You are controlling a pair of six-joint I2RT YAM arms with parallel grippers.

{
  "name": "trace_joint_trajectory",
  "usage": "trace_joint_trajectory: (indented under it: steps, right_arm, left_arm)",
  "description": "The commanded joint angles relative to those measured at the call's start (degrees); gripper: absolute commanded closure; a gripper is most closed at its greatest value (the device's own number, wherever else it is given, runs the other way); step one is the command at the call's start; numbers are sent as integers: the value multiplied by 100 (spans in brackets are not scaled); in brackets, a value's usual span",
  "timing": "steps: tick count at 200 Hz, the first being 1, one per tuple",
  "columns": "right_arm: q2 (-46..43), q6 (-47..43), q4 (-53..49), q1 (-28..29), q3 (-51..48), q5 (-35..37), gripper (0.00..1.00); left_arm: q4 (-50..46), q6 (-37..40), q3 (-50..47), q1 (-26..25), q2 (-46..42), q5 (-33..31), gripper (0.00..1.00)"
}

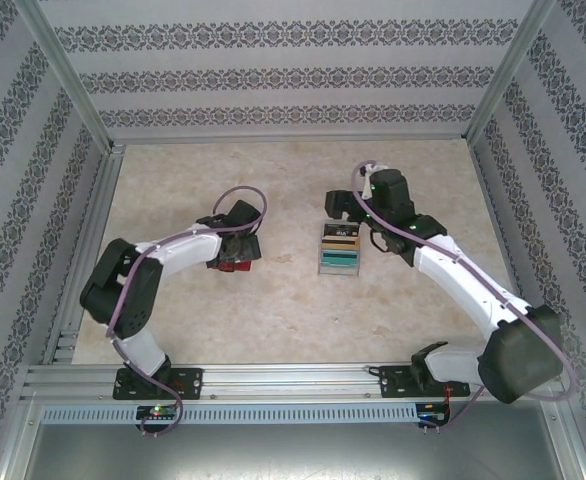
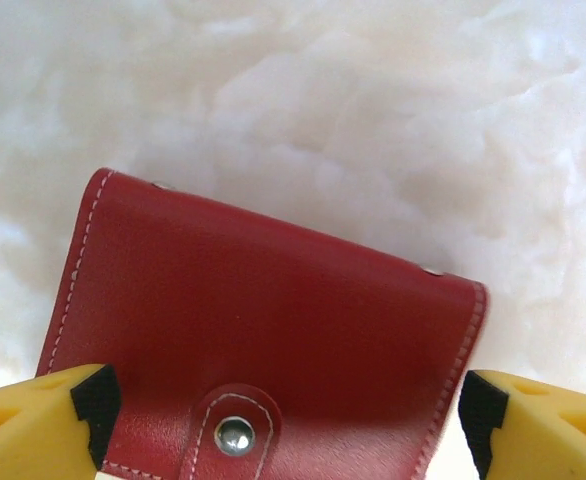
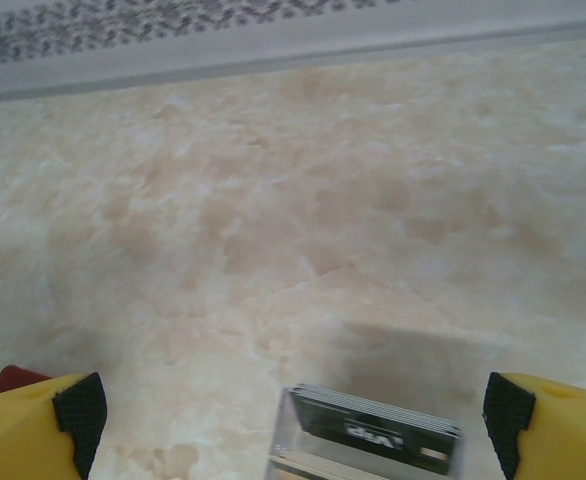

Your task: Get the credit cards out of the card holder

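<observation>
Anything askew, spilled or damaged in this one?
Nothing stands out. The red card holder lies flat between the open left fingers; the cards sit in a neat overlapping stack to its right.

Smooth red leather card holder, shiny metal snap, matt marbled table

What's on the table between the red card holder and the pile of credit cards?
Nothing. In the top view, the stretch of table between the card holder and the credit cards is bare marbled surface.
</observation>
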Motion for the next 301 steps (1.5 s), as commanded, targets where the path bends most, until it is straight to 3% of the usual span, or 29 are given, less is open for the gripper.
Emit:
trace_joint_trajectory:
  steps: [1,24,40,56,68,104,119,132,161,241,301]
  right_arm:
    - [126,-126,10,343,299,99,2]
    - [317,-134,-36,740,362,-49,2]
    - [450,-144,-23,1085,371,-145,2]
    - [599,-128,8,1444,379,-233,4]
    - [731,-49,91,1663,389,-474,15]
    - [1415,208,328,2199,480,-1149,63]
    - [1811,258,325,2391,662,-1254,78]
    - [2178,287,322,2514,839,-1336,81]
    - [2861,505,463,2636,1141,-1639,97]
    - [4489,925,821,2740,1912,-2200,98]
    - [4680,874,614,2353,1940,-1824,92]
  left_arm:
    - [-296,-213,200,66,-519,58,7]
    - [-331,241,479,323,-733,392,6]
    - [-33,533,523,648,-687,1113,11]
    - [185,747,621,847,-512,1619,24]
    - [263,884,731,941,-291,1858,35]
    - [239,1190,906,1184,476,2122,75]
    - [174,1277,889,1310,656,2088,80]
    - [276,1316,758,1482,702,2120,82]
    - [285,1409,684,1941,761,2453,82]
    - [73,1682,462,2194,979,2616,84]
    - [114,1263,-435,2137,299,2770,86]
